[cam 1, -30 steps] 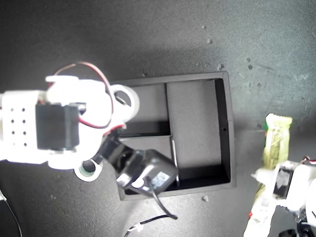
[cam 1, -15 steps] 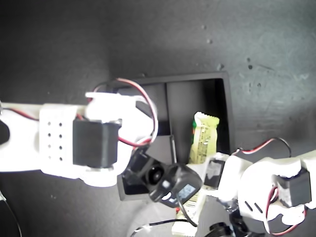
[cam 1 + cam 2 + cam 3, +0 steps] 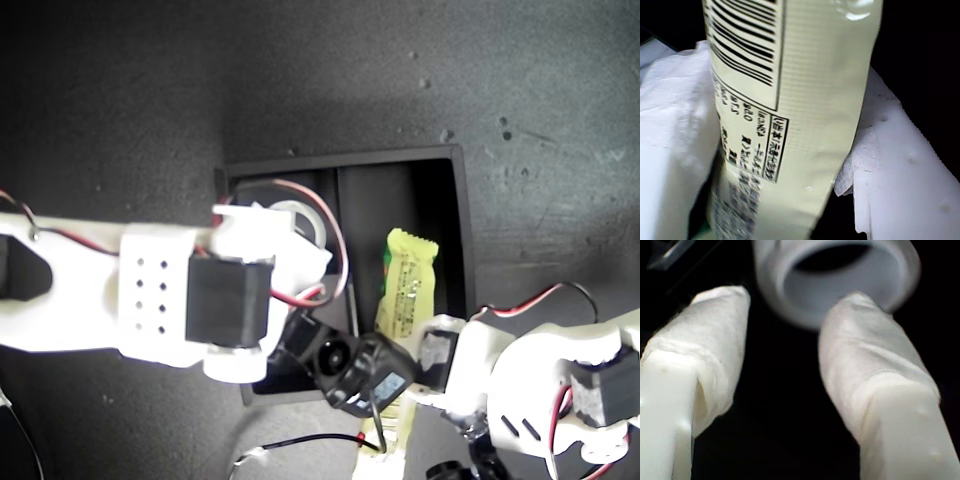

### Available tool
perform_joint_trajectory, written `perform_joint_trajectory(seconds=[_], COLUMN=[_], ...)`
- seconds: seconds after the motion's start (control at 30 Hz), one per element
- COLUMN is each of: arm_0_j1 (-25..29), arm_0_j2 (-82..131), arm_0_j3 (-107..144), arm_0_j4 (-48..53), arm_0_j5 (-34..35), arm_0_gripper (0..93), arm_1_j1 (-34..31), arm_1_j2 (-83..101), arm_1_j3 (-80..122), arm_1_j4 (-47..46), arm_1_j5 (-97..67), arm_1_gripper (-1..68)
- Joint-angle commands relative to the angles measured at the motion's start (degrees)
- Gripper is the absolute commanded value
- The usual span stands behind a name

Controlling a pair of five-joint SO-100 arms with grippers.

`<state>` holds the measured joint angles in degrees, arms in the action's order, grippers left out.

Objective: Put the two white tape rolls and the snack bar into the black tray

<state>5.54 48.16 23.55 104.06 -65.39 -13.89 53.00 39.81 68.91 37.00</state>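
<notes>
White tape roll (image 3: pixel 297 222) in black tray (image 3: pixel 452 262) (arm overhead), perhaps resting

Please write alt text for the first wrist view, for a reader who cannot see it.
My first gripper is shut on the snack bar, a pale yellow-green wrapper with a barcode and small print, filling the frame. White padded fingers press it from both sides against a dark background.

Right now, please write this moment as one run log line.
first gripper: shut on pale yellow-green wrapped snack bar over square black tray | second gripper: open, white tape roll in tray
</notes>
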Motion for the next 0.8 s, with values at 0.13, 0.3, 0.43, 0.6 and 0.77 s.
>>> perform_joint_trajectory(seconds=[0.13, 0.3, 0.43, 0.6, 0.77], arm_0_j1=[0.62, 0.26, 2.2, 9.23, 19.07], arm_0_j2=[6.77, 23.29, 42.1, 58.71, 67.06], arm_0_j3=[3.78, 18.19, 33.57, 50.27, 68.55], arm_0_j4=[1.05, 1.05, 1.05, -0.35, -15.47], arm_0_j5=[0.35, -0.7, -4.75, -13.62, -21.62], arm_0_gripper=[20.8, 19.3, 17.6, 16.7, 16.7], arm_1_j1=[-0.18, 0.7, 1.85, 4.92, 8.0], arm_1_j2=[0.88, 0.97, 9.58, 11.78, 12.57], arm_1_j3=[-1.93, -9.49, -9.67, -19.69, -32.52], arm_1_j4=[16.61, 30.67, 34.37, 34.19, 34.37], arm_1_j5=[-23.91, -24.87, -24.43, -20.04, -10.81], arm_1_gripper=[31.9, 31.3, 27.7, 27.1, 21.1])
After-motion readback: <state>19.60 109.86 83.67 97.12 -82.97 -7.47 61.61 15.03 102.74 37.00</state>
